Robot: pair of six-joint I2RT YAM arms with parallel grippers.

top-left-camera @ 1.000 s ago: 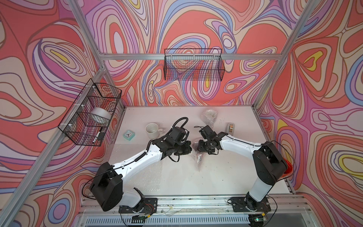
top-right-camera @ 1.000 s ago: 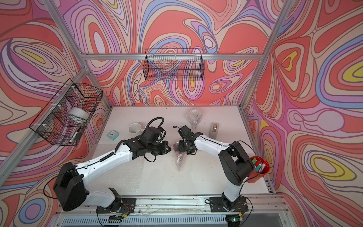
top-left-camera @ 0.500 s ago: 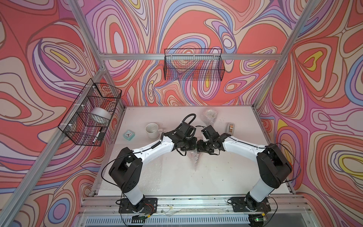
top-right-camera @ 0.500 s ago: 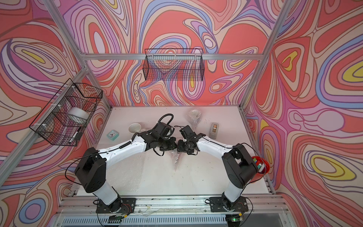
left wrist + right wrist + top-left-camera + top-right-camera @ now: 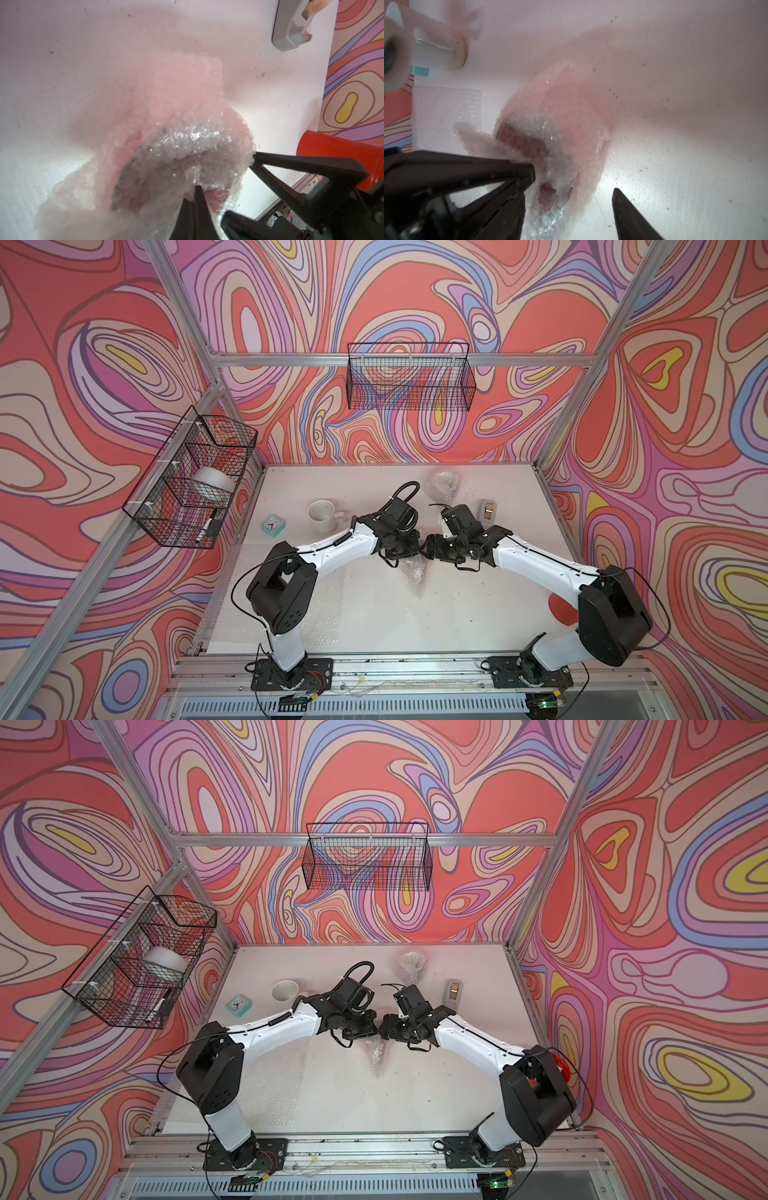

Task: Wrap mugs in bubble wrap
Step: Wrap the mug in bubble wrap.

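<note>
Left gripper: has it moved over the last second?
Yes. In a top view the left gripper has shifted away from the white ceramic mug, toward the grey tape dispenser, fingers shut on the clear bubble wrap.

— We see white shells on the left arm (image 5: 332,549) and right arm (image 5: 540,568), black housings at every joint.
— We also see thin black cables (image 5: 395,491) looping alongside, black base plates (image 5: 291,672), slim black fingers (image 5: 199,209) on the left tool (image 5: 197,187).

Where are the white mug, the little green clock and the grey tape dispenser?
white mug (image 5: 321,511), in a top view, on its inside
green clock (image 5: 273,525), in a top view, on its face
grey tape dispenser (image 5: 488,511), in a top view, on its top
</note>
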